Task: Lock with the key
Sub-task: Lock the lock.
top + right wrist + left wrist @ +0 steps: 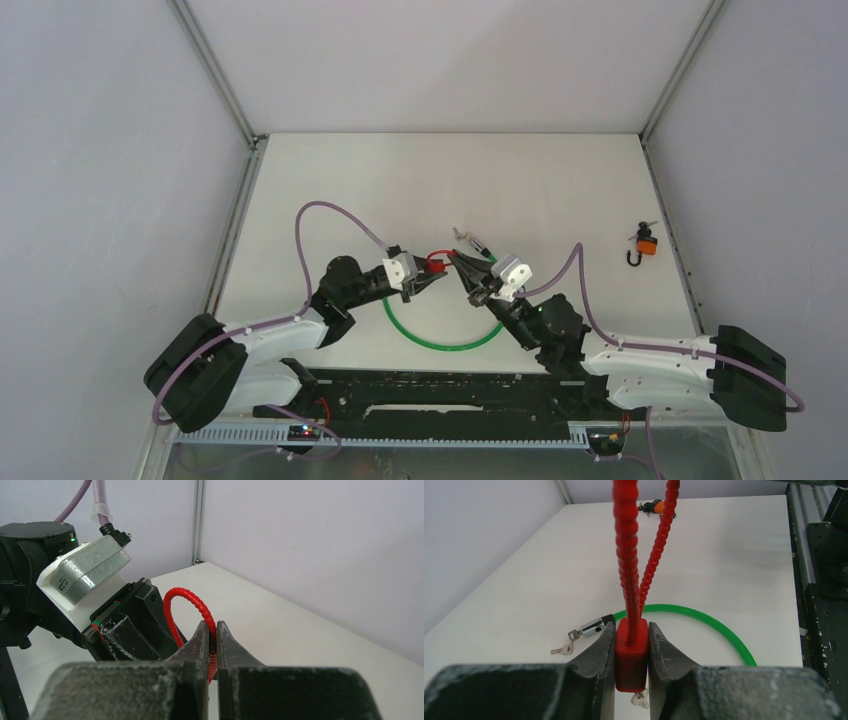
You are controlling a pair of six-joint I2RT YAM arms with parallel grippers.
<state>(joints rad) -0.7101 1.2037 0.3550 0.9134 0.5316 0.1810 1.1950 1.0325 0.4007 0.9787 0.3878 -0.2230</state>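
Left end effector (pixel 432 275) and right end effector (pixel 462 268), both clamped, nearly touch.

left gripper (pixel 631 630) clamped on red lock body (pixel 631 656), two ribbed red cable strands (pixel 626 555) rising from it, green cable (pixel 719 625) on table (pixel 549 580) behind, silver end (pixel 593 627) with keys (pixel 564 649) at left, orange lock (pixel 655 506) far back

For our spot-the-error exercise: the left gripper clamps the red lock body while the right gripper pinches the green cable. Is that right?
Not quite. The right gripper pinches the red ribbed cable, as the right wrist view shows; the green cable lies on the table. The left gripper does clamp the red lock body.
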